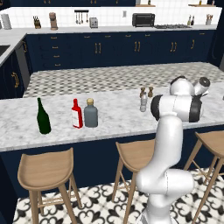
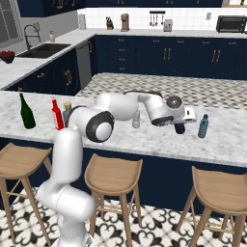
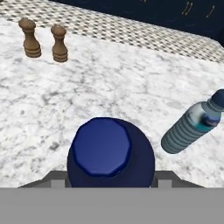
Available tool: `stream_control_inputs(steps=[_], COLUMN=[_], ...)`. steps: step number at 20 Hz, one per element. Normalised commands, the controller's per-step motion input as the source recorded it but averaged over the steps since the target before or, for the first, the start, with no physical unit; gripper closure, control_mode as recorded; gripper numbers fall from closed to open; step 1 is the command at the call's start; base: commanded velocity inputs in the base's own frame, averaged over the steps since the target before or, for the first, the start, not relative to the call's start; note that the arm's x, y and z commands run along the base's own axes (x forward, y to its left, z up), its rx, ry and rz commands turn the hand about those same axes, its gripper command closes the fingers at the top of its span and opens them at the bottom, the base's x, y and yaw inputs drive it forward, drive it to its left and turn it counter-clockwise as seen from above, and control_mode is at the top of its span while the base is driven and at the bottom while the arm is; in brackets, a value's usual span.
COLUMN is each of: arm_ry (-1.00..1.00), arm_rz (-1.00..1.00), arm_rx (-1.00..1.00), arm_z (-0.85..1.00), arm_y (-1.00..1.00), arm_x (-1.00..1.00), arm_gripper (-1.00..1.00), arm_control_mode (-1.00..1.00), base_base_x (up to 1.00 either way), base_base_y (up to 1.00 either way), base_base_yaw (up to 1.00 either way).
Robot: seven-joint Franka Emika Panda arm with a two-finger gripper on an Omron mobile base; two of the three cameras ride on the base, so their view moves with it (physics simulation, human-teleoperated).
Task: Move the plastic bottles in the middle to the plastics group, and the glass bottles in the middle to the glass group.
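**Entry: my grip and the things on the marble counter**

Item 1. My gripper [image 2: 179, 126]: part-way open, jaws standing on either side of the navy bottle [image 3: 110, 151]. In the hand view its blue cap and dark shoulders sit right between my finger tips, close on both flanks. I cannot tell for certain whether the pads actually press the bottle. In the right base view the bottle's dark body shows just under my hand.

Item 2. Grey-blue bottle with dark cap [image 2: 203, 126]: upright on the counter [image 2: 144, 135], near the navy bottle to my right, apart from it (it looks tilted in the hand view, the camera being rolled).

Item 3. Slim clear bottle [image 1: 143, 103]: upright mid-counter, just in front of the two brown shakers [image 3: 43, 40]. In the right base view it stands behind my forearm.

Item 4. Squat grey bottle with tan cap [image 1: 90, 113]: touching or nearly touching the red flat bottle [image 1: 77, 114] on that bottle's right.

Item 5. Dark green wine bottle [image 1: 43, 117]: upright, left of the red one, a gap between them.

Item 6. Wooden stools [image 1: 46, 170]: ranged along the counter's near side.
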Motion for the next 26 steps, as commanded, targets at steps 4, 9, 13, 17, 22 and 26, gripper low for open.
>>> stream_control_inputs(steps=[4,9,13,17,22,26], arm_ry=[0.09,0.04,0.01,0.01,0.02,0.01], arm_rz=[-0.03,0.00,-0.01,-0.03,-0.03,0.00], arm_rx=[0.03,0.00,0.00,0.00,0.01,0.01], arm_z=[0.00,-0.47,-0.18,-0.07,-0.01,-0.12], arm_y=[-0.51,-0.07,-0.22,-0.47,-0.62,-0.55], arm_x=[0.03,-0.01,0.07,0.26,0.14,0.04], arm_gripper=[1.00,1.00,1.00,1.00,1.00,1.00], arm_control_mode=[-1.00,-1.00,-1.00,-1.00,-1.00,-1.00], base_base_x=[0.00,0.00,0.00,0.00,0.00,0.00], base_base_y=[0.00,0.00,0.00,0.00,0.00,0.00], base_base_yaw=[0.00,0.00,0.00,0.00,0.00,0.00])
